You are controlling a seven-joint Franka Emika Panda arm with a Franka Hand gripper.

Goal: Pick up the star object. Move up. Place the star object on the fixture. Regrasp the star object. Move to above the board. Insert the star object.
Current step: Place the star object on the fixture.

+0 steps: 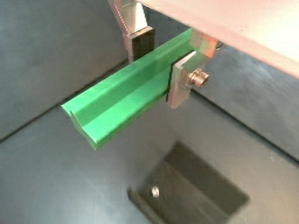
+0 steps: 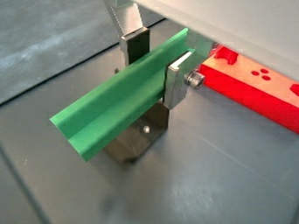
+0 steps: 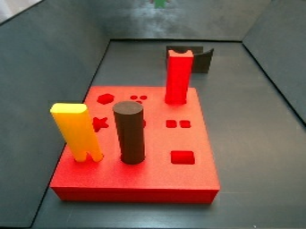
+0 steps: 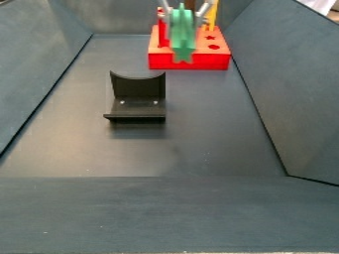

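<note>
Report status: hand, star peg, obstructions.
Hand shut on green star peg, airborne, peg horizontal. Fixture empty below. Board star hole unblocked.

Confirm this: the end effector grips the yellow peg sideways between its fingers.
Not quite. The end effector grips the green star peg sideways between its fingers, as both wrist views show. The yellow peg stands upright on the board in a side view.

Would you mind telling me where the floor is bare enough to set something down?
The dark floor on the near side of the fixture is bare. The board is crowded with pegs. The tool holds the star object above the floor; the fixture lies below it in both wrist views.
</note>
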